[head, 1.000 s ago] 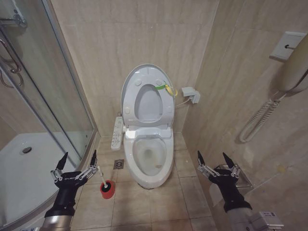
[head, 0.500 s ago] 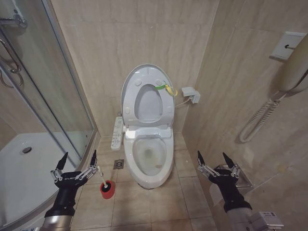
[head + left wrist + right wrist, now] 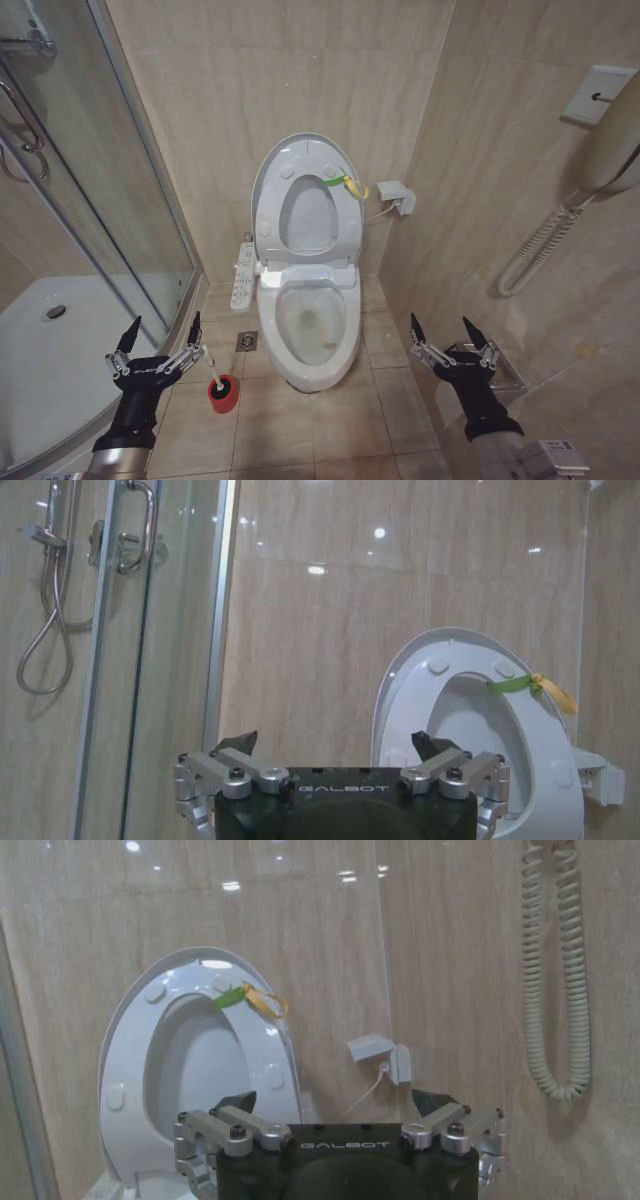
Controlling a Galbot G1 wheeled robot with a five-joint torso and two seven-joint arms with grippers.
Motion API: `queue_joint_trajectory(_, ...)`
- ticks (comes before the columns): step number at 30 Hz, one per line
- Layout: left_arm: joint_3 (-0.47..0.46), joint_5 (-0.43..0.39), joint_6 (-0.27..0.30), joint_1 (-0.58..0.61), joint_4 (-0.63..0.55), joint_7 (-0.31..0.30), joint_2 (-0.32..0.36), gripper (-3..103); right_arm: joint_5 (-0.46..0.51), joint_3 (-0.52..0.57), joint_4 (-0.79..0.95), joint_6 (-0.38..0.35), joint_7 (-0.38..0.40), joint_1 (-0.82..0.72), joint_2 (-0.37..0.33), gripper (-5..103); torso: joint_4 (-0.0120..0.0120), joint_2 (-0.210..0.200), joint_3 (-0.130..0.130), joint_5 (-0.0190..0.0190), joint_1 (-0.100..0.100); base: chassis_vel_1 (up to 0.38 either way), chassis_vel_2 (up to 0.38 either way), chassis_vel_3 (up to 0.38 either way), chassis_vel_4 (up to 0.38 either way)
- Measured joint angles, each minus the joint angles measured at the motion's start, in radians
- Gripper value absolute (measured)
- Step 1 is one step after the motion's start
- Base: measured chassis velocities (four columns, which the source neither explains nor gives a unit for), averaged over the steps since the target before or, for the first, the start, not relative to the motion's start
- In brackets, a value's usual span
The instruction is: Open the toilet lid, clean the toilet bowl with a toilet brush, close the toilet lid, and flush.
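The toilet lid [image 3: 268, 190] stands raised against the far wall together with the ring-shaped seat [image 3: 340, 235], a green-and-yellow loop tag [image 3: 346, 183] hanging at its upper right edge. Below it the toilet bowl [image 3: 345, 345] lies open, with the slim button panel [image 3: 243, 274] at its left side. The toilet brush [image 3: 213, 372] sits in its red holder [image 3: 223, 394] on the floor tiles, near the bowl's left front. The left gripper [image 3: 161, 338] hovers just left of the brush, its fingers spread wide and holding nothing; the tip of its right-hand finger is close beside the top of the white handle. The right gripper [image 3: 449, 334] hangs to the right of the bowl, well apart from lid and brush, fingers likewise spread and empty.
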Motion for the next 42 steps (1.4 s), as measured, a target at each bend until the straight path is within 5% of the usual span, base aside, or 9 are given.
queue_joint_trajectory(42,0.000,0.000,0.000,0.000,0.000,0.000,0.000,100,0.000,0.000,0.000,0.000,0.000,0.000,0.000,100,0.0000,0.000,0.000,0.0000,0.000,0.000,0.000,0.000,0.000)
